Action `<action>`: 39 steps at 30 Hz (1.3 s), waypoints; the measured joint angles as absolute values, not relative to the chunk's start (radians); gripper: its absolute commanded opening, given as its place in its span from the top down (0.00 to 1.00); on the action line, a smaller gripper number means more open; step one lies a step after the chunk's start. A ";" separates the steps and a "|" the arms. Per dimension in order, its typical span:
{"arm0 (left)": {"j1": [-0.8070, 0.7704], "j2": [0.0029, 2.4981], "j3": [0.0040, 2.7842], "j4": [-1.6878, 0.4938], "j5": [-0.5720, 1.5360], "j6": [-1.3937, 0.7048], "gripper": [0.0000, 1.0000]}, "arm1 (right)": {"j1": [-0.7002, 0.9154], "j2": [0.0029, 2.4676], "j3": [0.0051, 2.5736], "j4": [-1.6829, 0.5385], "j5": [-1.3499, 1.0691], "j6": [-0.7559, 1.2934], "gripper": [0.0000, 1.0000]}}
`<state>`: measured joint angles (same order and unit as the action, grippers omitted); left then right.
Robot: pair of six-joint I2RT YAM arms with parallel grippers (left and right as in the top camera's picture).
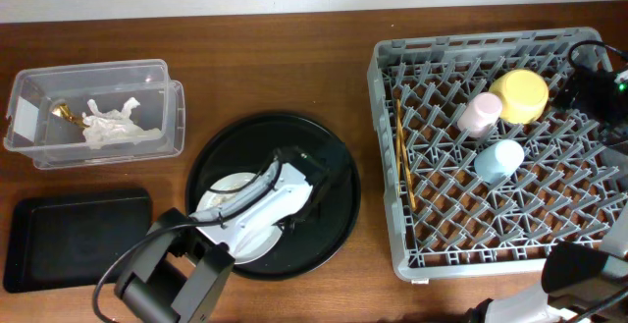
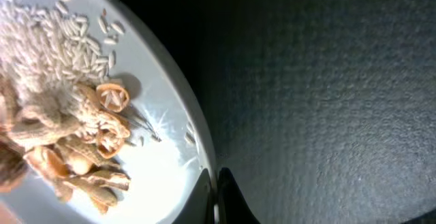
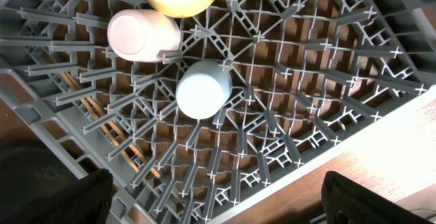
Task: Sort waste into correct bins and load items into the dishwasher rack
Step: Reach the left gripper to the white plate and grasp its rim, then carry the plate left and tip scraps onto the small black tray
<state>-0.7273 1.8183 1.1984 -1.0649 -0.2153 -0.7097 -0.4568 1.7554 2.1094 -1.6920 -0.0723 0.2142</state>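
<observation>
Pinching the plate point(image 2: 158, 91) rim, left end effector point(image 2: 216, 198) is narrowed; scraps point(image 2: 82, 149) lie left of it. Right end effector point(image 3: 216, 198), spread wide, hovers over the rack point(image 3: 327, 81); chopsticks point(image 1: 403, 156) to its left, long axis along the wall.

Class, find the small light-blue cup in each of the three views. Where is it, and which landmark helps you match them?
Overhead: small light-blue cup, right of centre, in the grey plastic rack.
Left wrist: not in it.
Right wrist: upper middle.
Landmark: small pink cup beside it.
</observation>
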 measured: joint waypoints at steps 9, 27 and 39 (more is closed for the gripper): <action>-0.675 1.824 1.356 -1.266 -0.284 -0.739 0.99 | -0.457 1.755 2.109 -1.692 -0.072 0.215 0.02; -0.043 1.824 1.470 -1.265 -0.227 -0.679 0.99 | -0.457 1.755 2.109 -1.692 -0.072 0.214 0.02; 0.394 1.824 1.485 -1.192 0.170 -0.484 0.99 | -0.457 1.755 2.109 -1.692 -0.072 0.214 0.02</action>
